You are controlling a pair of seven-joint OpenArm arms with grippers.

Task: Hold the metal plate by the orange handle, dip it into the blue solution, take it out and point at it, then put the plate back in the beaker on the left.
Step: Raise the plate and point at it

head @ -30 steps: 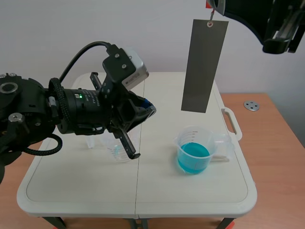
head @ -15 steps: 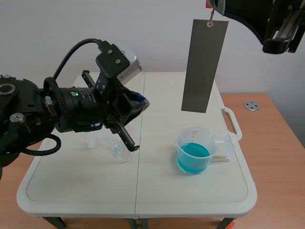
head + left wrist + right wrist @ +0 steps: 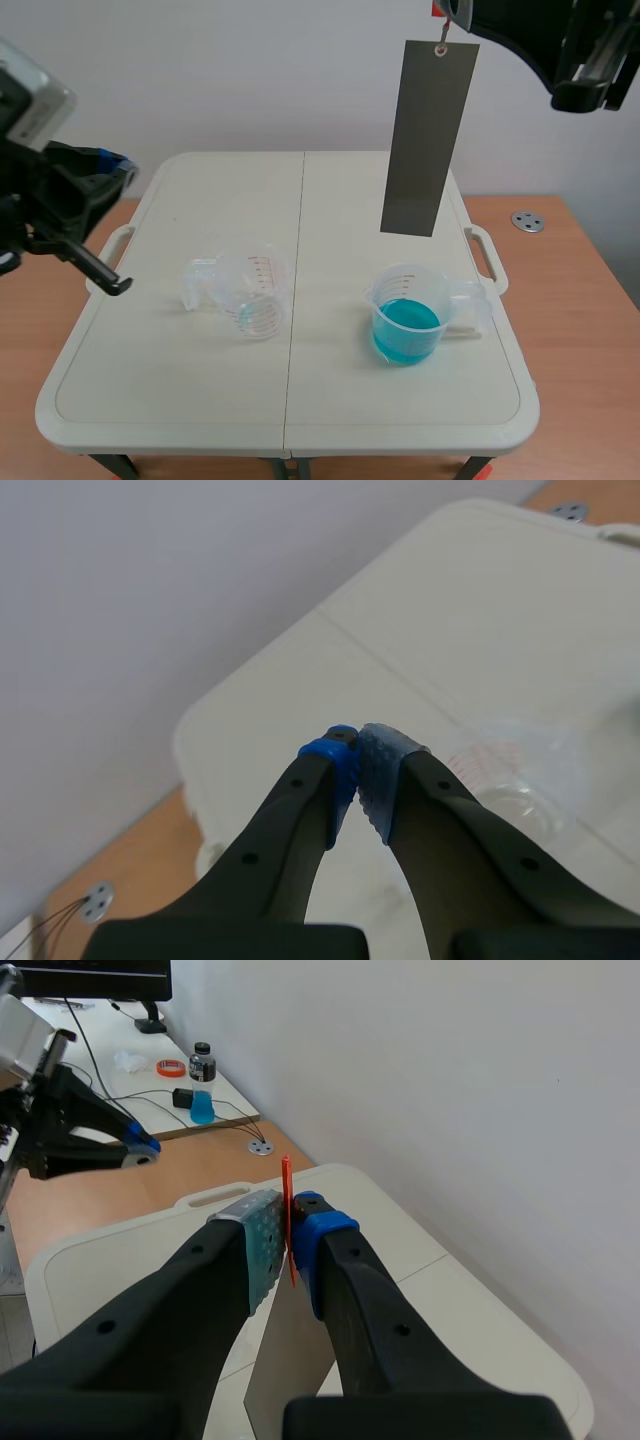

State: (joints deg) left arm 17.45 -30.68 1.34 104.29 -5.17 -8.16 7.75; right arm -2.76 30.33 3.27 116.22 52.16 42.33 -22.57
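Matt, smooth dark-grey sheet metal for the metal plate (image 3: pixel 430 140), with no shine. Thin orange handle (image 3: pixel 288 1222), plastic by the look of it. Clear, glossy plastic for the beaker on the left (image 3: pixel 255 295), with red printed marks, and for the right beaker (image 3: pixel 400 285) at 3 o'clock of it, with glossy blue solution (image 3: pixel 405 325) inside. Off-white, matt plastic for the worktop (image 3: pixel 300 420). Orange-brown wood-grain surface (image 3: pixel 590 300) beneath. On the right jaws, matt black fingers (image 3: pixel 380 1330) and soft dotted pads (image 3: pixel 255 1240), rubbery in look.
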